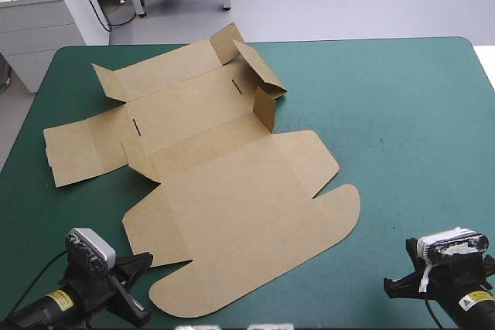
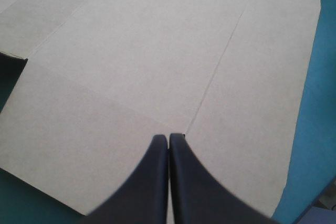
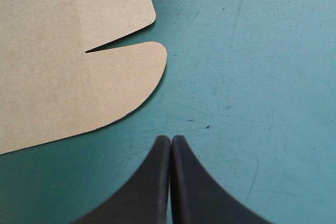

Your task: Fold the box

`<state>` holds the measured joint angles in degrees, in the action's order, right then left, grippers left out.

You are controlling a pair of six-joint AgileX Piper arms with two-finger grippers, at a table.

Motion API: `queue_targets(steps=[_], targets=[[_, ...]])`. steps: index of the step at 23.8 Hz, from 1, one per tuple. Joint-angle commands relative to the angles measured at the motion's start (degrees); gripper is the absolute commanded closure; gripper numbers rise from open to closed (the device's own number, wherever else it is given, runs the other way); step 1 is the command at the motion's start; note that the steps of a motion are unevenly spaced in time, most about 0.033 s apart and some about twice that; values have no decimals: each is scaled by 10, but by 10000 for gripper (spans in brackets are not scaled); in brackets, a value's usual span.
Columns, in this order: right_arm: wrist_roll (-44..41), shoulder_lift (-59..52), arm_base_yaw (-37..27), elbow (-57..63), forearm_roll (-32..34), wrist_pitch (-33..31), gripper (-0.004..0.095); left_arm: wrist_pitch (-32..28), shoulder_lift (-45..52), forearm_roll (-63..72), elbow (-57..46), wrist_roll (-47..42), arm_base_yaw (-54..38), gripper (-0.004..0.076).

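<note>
The brown box lies as a cut sheet, mostly flat, across the left and middle of the table. At its far end, two small flaps stand raised. My left gripper is at the near left corner. In the left wrist view it is shut, tips over the box's near panel, holding nothing. My right gripper sits at the near right. In the right wrist view it is shut above bare cover, apart from the box's rounded lid flap.
Teal-green cover stretches bare from the box to the table's right edge. The sheet's left flap reaches close to the table's left edge. The near rounded flap lies close to the front edge.
</note>
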<state>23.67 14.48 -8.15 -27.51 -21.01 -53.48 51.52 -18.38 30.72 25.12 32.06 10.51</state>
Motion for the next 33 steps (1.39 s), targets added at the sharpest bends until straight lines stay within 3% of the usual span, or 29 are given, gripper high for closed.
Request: queue_targets(steps=[1, 8, 13, 33], targets=[[4, 5, 1, -13, -10, 34, 927, -31, -5, 22, 17, 1, 3, 732], [1, 5, 1, -13, -14, 32, 927, -31, -5, 22, 17, 1, 3, 732], [6, 48, 1, -37, -24, -5, 926, -31, -5, 22, 17, 1, 3, 732], [24, 381, 1, -394, -40, -61, 913, -31, -5, 21, 17, -2, 3, 732]])
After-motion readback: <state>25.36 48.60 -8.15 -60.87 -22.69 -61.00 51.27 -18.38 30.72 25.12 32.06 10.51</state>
